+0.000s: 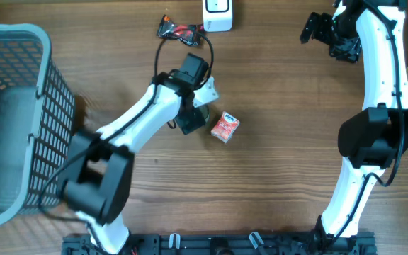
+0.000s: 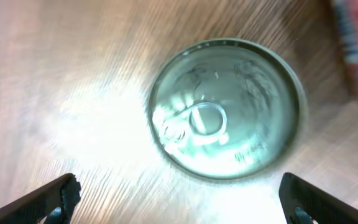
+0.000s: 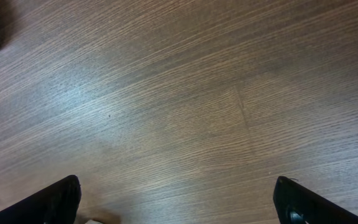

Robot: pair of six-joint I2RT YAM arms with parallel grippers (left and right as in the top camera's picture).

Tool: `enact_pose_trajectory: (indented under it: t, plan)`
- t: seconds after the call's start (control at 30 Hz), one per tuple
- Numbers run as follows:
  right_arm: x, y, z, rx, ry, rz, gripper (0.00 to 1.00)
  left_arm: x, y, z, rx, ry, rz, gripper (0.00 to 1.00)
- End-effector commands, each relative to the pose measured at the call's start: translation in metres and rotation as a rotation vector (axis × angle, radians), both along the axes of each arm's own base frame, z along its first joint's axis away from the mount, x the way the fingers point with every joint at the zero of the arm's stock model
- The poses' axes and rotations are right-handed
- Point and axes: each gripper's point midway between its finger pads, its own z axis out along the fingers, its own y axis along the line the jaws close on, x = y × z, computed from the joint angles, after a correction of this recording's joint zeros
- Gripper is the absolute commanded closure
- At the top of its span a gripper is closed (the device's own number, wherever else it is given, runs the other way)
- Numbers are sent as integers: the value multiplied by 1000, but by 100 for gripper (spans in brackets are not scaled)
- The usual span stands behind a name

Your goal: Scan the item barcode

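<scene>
End effector status comes first. You will find the left end effector (image 2: 179, 185) with its jaws spread wide. Both dark fingers (image 2: 51, 200) sit at the lower corners of the left wrist view and touch nothing. The unit points straight down at a can (image 2: 225, 109) standing upright on the table (image 1: 282, 149). The can lies ahead of the fingertips, so read it as free, not gripped. The right end effector (image 3: 176, 190) is likewise fully apart and holds nothing. Its wrist view shows bare wood grain and a white edge at the upper left corner.

Locate everything from the scanner (image 1: 218, 14), the white unit at the far edge of the table. The can stands nearer the robot's base than the scanner and slightly to its left; in the overhead view the left wrist covers most of it. A small red-and-white box (image 1: 225, 127) lies nearer the base than the scanner, almost in line with it. A dark packet (image 1: 178, 30) with red markings lies just left of the scanner. The right end effector hovers well to the scanner's right. A grey basket (image 1: 55, 106) stands far to its left.

Inspect the can from above: a round, silvery-green metal lid with a raised rim and a ring-pull tab near the centre, under strong glare. The picture is blurred, and you cannot see the side wall from this angle.
</scene>
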Motion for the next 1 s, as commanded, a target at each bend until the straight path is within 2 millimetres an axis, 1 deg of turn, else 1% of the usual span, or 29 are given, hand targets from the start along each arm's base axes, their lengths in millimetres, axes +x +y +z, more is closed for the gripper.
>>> enact_pose_trajectory:
  t: [0.0, 0.1, 0.13, 0.17, 0.23, 0.27, 0.33, 0.4, 0.47, 0.5, 0.53, 0.6, 0.67, 0.7, 0.8, 0.87, 0.97]
  plan:
    - [-1, -1, 4, -25, -8, 20, 0, -8, 4, 37, -79, -34, 107, 0]
    - [-1, -1, 4, -28, -8, 34, 0, -15, 7, 61, -132, -62, 214, 0]
    - [-1, -1, 4, -28, -8, 47, 0, -15, 7, 74, -172, -88, 272, 0]
    - [-1, 0, 4, -29, -9, 54, 0, -16, 7, 83, -200, -106, 310, 0]
    - [-1, 2, 4, -24, -12, 87, 0, -17, 8, 109, -282, -160, 401, 0]
    - [-1, 4, 4, -17, -14, 105, 0, -18, 10, 126, -337, -195, 467, 0]
    - [-1, 13, 5, 25, -23, 157, 0, -21, 22, 155, -394, -277, 590, 0]
    - [-1, 27, 7, 86, -33, 215, 0, -25, 39, 181, -422, -373, 686, 0]
    - [-3, 43, 8, 120, -40, 285, 0, -29, 63, 212, -468, -501, 824, 0]
    - [-5, 52, 8, 117, -35, 310, 0, -34, 78, 232, -506, -582, 908, 0]
    - [-6, 62, 8, 115, -32, 337, 0, -39, 89, 247, -546, -638, 969, 0]
    - [-11, 88, 7, 109, -26, 412, 0, -52, 108, 272, -628, -733, 1080, 0]
    - [-17, 114, 5, 83, -14, 469, 0, -65, 124, 290, -694, -803, 1167, 0]
    - [-25, 137, -2, 49, 13, 528, 0, -78, 136, 302, -732, -841, 1209, 0]
    - [-39, 175, -17, 30, 51, 657, 0, -95, 150, 308, -743, -869, 1245, 0]
    - [-48, 200, -30, 20, 74, 771, 0, -105, 161, 309, -741, -897, 1297, 0]
    - [-62, 227, -50, 22, 122, 867, 0, -120, 179, 309, -713, -942, 1369, 0]
